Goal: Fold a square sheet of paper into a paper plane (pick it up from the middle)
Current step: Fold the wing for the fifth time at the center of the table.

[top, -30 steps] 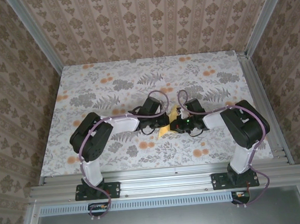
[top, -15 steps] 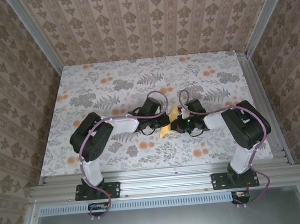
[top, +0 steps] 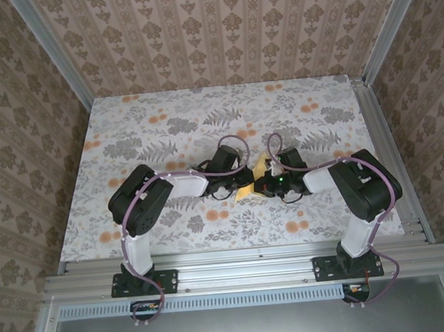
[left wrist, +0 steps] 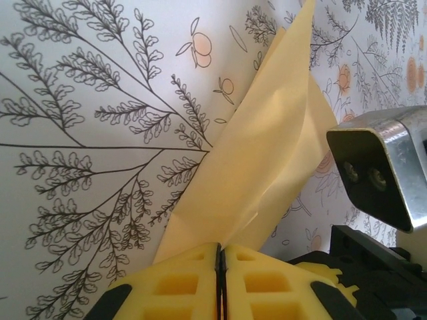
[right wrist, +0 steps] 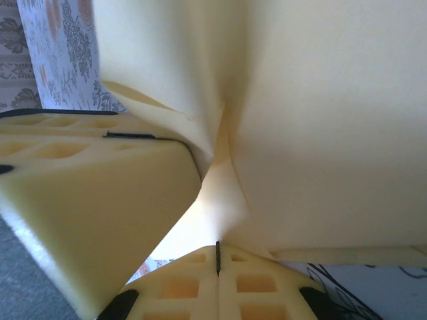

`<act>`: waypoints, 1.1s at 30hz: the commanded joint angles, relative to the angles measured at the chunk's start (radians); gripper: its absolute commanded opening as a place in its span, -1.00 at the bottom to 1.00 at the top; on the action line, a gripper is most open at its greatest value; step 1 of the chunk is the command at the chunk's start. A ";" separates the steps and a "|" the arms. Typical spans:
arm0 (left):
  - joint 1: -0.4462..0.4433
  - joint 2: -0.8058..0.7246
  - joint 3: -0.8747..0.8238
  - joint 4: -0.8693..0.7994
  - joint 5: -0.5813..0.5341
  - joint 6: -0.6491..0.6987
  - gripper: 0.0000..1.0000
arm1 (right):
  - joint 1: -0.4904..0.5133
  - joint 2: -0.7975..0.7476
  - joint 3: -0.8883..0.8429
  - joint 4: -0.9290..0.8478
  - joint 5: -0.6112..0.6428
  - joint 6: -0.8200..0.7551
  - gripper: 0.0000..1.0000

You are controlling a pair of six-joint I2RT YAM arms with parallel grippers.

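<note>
The square sheet of paper [top: 254, 179] is pale yellow and folded into a long pointed shape with a crease, held just above the table's middle. My left gripper [top: 241, 186] is shut on its near end from the left; in the left wrist view the paper [left wrist: 267, 147] rises from between the closed yellow pads [left wrist: 180, 283] of that gripper [left wrist: 220, 252]. From the right, my right gripper [top: 265, 184] is shut on the same paper [right wrist: 333, 113], pinching a fold at its tip [right wrist: 217, 248]. The left gripper's yellow finger [right wrist: 100, 200] lies close beside it.
The floral tablecloth [top: 165, 124] covers the table, with aluminium rails at the right [top: 382, 146] and near [top: 245, 268] edges. Patterned walls enclose the back and sides. The right gripper's metal body [left wrist: 383, 167] sits close to the left gripper's right.
The left arm's elbow has shifted slightly to the right and towards the middle. Both grippers stay pinched on the paper, which has barely moved.
</note>
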 commanded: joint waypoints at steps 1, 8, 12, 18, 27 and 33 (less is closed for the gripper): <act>-0.008 0.005 0.002 0.024 0.022 -0.012 -0.75 | -0.043 0.003 -0.043 -0.021 0.091 0.014 -1.00; -0.005 0.020 -0.037 0.125 0.057 -0.040 -0.60 | -0.063 0.014 -0.070 0.064 0.057 0.055 -1.00; -0.002 0.020 -0.064 0.196 0.074 -0.060 -0.44 | -0.065 0.027 -0.074 0.091 0.047 0.072 -1.00; 0.007 -0.004 -0.103 0.266 0.078 -0.067 -0.20 | -0.069 0.018 -0.073 0.089 0.044 0.075 -1.00; 0.018 -0.096 -0.057 0.024 0.055 0.075 -0.02 | -0.070 0.012 -0.055 0.025 0.064 0.057 -1.00; 0.013 -0.157 -0.038 -0.180 -0.020 0.160 0.02 | -0.070 0.012 -0.048 0.005 0.071 0.049 -1.00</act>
